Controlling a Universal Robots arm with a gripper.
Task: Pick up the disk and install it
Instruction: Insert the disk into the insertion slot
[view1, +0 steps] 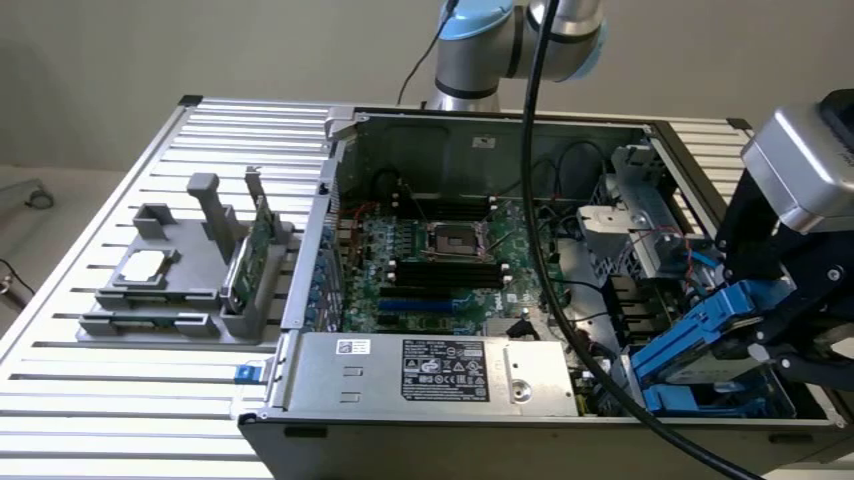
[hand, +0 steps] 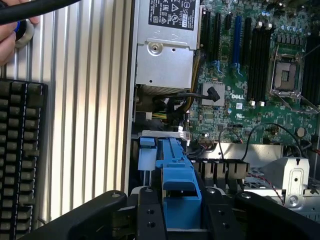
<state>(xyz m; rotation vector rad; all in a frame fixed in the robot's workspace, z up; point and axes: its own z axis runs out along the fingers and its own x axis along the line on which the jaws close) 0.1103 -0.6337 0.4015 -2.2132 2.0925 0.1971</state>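
Gripping the disk (hand: 181, 197) by its blue rails, my gripper (hand: 182, 212) is about half closed, one finger (hand: 150, 215) pressed on each side, I judge so it cannot twist. It hangs tilted between my fingers, its low end dipping into the bay (view1: 747, 405) just beneath them. Beyond my fingertips, the case (view1: 494, 118) also holds the board (hand: 250, 100) and power supply (hand: 165, 55).

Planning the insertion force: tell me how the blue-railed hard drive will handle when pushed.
The hard drive is likely stiff: a flat slab with blue plastic rails. Smooth plastic could slip in the gripper. Tilted inside the computer case, it may jam rather than slide.
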